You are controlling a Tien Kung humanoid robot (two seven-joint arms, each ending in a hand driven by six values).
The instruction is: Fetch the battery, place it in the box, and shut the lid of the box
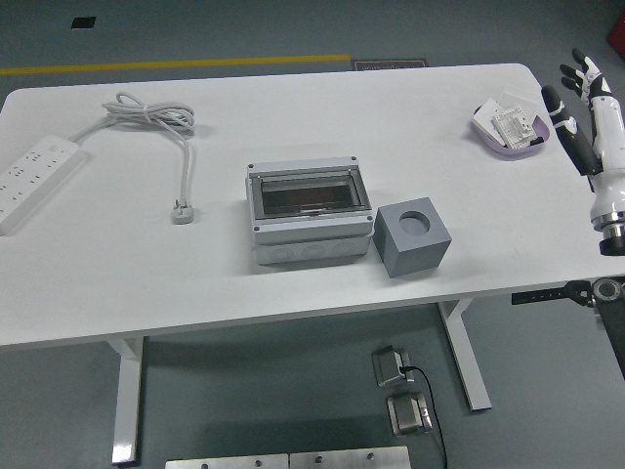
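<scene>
The battery (510, 123) lies in a shallow lilac dish (485, 133) at the far right of the white surface (117, 274). Just beside the dish, the right robot hand (580, 98) hangs with fingers spread, holding nothing. The grey box (310, 211) sits mid-surface, clear lid down, a grey cube (412, 237) just beside it.
</scene>
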